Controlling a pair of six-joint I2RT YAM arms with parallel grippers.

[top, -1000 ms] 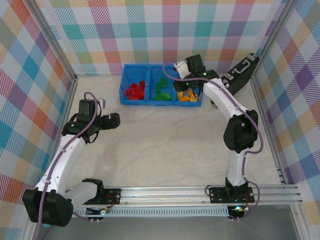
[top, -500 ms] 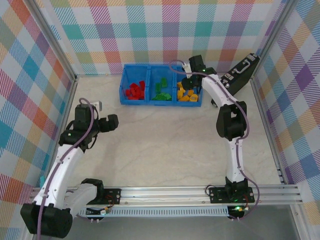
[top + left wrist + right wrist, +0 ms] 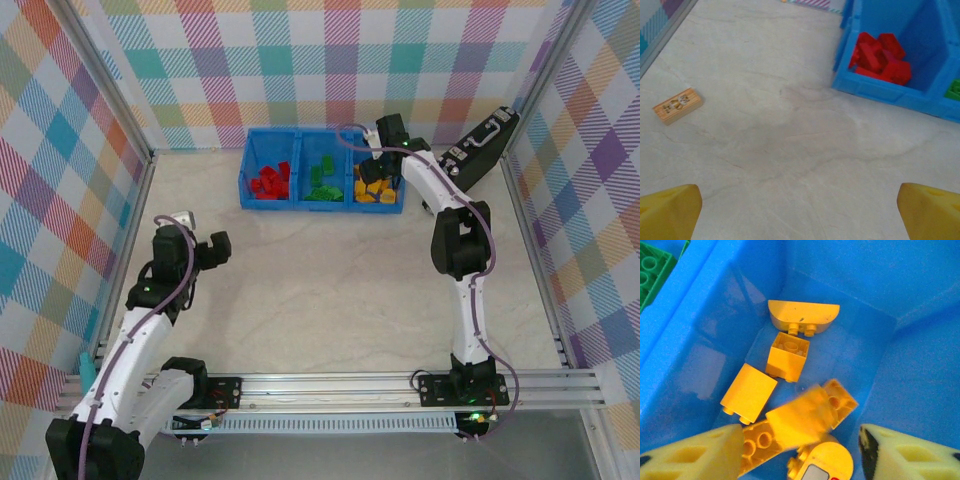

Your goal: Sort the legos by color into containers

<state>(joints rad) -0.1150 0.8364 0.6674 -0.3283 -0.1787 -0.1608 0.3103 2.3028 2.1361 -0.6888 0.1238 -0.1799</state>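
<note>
A: Right fingers (image 3: 690,455): parted, gripping nothing. A blurred yellow lego (image 3: 800,421) sits between them, clear of both, over the other yellow legos (image 3: 787,357) in the right-hand compartment of the tray (image 3: 920,340).
B: Left fingers (image 3: 670,210)?
A: Spread wide, empty, above bare tabletop (image 3: 790,150). Red legos (image 3: 880,57) lie ahead and rightward in the end compartment; green legos (image 3: 322,180) are in the middle one.
B: Room?
A: Blue walls stand close around the right pair. There is open tabletop around the left pair, with a tan block (image 3: 677,105) off left.

Bright even light, faint soft shadows, yellow brick (image 3: 801,416) motion-blurred in right wrist view
</note>
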